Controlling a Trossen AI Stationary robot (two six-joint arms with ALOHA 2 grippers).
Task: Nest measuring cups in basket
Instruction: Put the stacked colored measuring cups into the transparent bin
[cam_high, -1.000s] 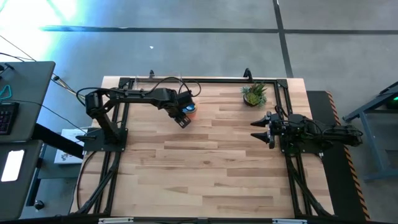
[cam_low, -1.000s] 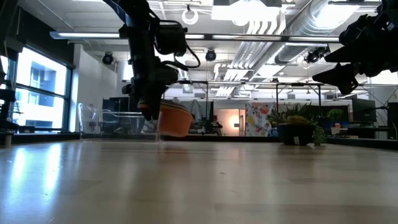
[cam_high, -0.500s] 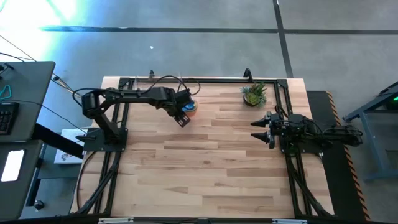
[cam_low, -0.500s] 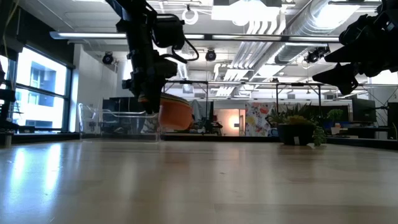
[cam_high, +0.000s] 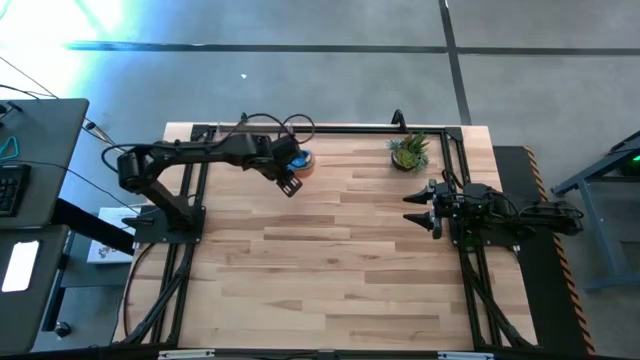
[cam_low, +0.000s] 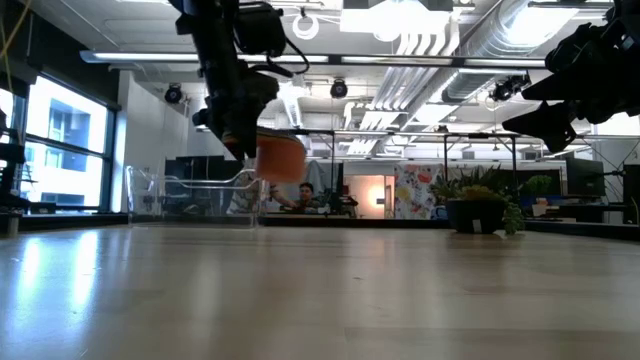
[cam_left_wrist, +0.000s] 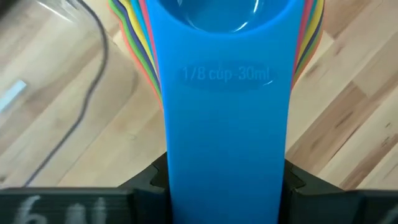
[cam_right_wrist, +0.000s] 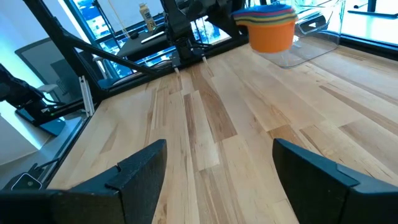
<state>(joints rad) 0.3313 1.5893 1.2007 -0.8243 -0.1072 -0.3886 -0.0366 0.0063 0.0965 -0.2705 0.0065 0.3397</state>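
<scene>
- High view: basket (cam_high: 268, 137) mostly hidden under the left arm, walls too faint to trace.
- Cup stack (cam_left_wrist: 224, 74) cut off by the left wrist picture's edges; only coloured rims show beside the blue handle.
- Left claw (cam_low: 243, 150): fingertips too dark to separate.

Bright overhead room light; blue-white glare on floor (cam_high: 95, 25) upper left; low view backlit, arms silhouetted.

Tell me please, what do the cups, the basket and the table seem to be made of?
The cups look like smooth, glossy plastic: bright solid colours, thin stacked edges, and a size mark moulded into the blue handle. The basket seems clear hard plastic, since the room shows through its walls. The table looks like wood planks with visible grain and a light sheen, though it could be laminate.
</scene>
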